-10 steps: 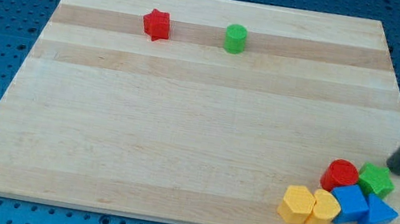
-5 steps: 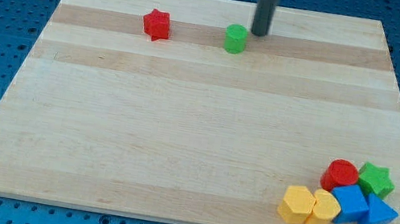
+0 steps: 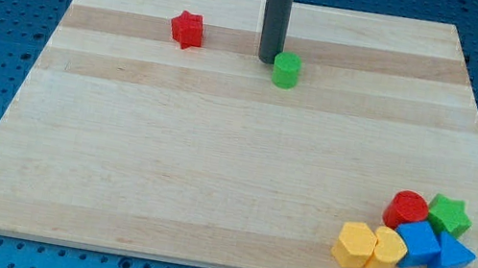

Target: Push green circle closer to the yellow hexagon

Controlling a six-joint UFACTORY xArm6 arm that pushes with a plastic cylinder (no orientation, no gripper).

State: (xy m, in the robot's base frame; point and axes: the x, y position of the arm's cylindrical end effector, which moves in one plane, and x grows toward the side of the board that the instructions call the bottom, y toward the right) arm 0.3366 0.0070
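Note:
The green circle [image 3: 286, 69] is a small green cylinder on the wooden board near the view's top centre. My tip [image 3: 267, 59] rests on the board just to its upper left, touching or almost touching it. The yellow hexagon [image 3: 355, 245] lies far off at the view's bottom right, beside a second yellow block [image 3: 387, 251]. The rod rises straight up out of the frame's top.
A red star [image 3: 186, 29] sits to the left of the tip. At the bottom right a red circle [image 3: 406, 210], green star [image 3: 449, 216], blue block [image 3: 418, 244] and blue triangle [image 3: 451, 257] cluster by the yellow blocks near the board's edge [image 3: 217, 265].
My tip swung from the bottom right cluster to the top, passed right of the green circle, and now stands at its upper left. The green circle has shifted slightly down and right.

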